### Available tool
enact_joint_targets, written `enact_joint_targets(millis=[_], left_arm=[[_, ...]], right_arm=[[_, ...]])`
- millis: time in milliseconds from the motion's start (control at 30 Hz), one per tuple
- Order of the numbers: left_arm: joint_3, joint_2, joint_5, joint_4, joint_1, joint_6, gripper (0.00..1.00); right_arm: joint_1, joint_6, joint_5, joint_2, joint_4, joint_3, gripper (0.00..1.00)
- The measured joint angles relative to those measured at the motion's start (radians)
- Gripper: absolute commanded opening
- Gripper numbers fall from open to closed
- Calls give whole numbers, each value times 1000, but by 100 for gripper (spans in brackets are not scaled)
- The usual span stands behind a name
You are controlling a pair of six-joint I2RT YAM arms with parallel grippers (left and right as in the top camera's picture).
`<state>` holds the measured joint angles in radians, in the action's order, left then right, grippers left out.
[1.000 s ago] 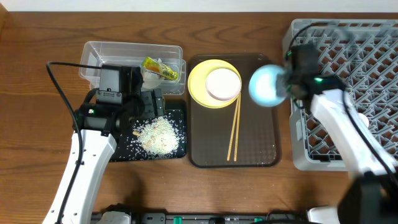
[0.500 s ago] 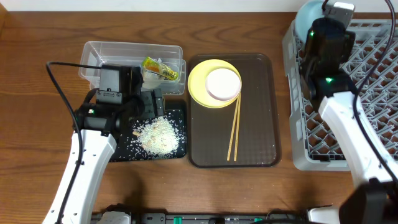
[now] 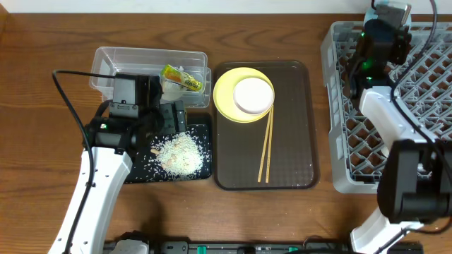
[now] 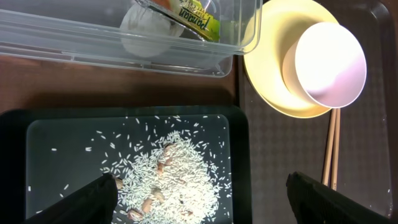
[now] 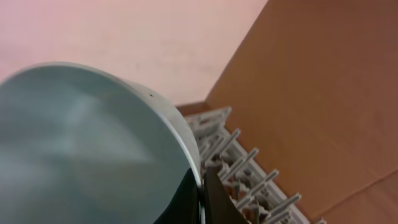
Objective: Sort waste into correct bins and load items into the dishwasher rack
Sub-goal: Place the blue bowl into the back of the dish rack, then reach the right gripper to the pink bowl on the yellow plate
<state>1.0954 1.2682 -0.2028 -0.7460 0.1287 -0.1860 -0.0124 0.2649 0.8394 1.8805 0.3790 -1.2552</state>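
1. Table (image 3: pixel 42 176): grained wood with a low sheen.
2. Tub (image 3: pixel 127 60): clear, glossy plastic.
3. Black tray (image 4: pixel 12 143): smooth, shiny plastic.
4. Rack (image 3: pixel 349 166): matt grey plastic.
5. Plate (image 4: pixel 264 74) and blue bowl (image 5: pixel 74 143): smooth, lightly glossy.
6. Chopsticks (image 3: pixel 265 148): bare wood.
7. Brown tray (image 3: pixel 296 141): finely textured, matt.
8. Wrapper (image 4: pixel 196 15): shiny film.

1. Overhead looks straight down from well above, taking in the whole table (image 3: pixel 35 176).
2. Left wrist faces down, close over the black tray (image 4: pixel 241 168) and yellow plate (image 4: pixel 264 62), both shared with overhead.
3. Right wrist looks obliquely, very near the light blue bowl (image 5: pixel 81 143), dishwasher rack (image 5: pixel 239 158) behind.
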Motion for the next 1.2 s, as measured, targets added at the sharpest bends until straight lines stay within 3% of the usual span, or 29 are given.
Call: enact_joint_targets(millis=[267, 767, 833, 1067, 1200], left_arm=[[0, 0, 0, 0, 0, 0, 89], [0, 0, 0, 0, 0, 0, 89], [0, 0, 0, 0, 0, 0, 89], [0, 0, 0, -1, 0, 0, 89], [0, 0, 0, -2, 0, 0, 89]], right_arm=[[-3, 12, 21, 89, -20, 0, 1], [-121, -27, 88, 85, -335, -12, 2], [-131, -54, 89, 80, -382, -11, 8], [-176, -143, -78, -3, -618, -7, 47], [-197, -162, -288, -102, -740, -7, 53]])
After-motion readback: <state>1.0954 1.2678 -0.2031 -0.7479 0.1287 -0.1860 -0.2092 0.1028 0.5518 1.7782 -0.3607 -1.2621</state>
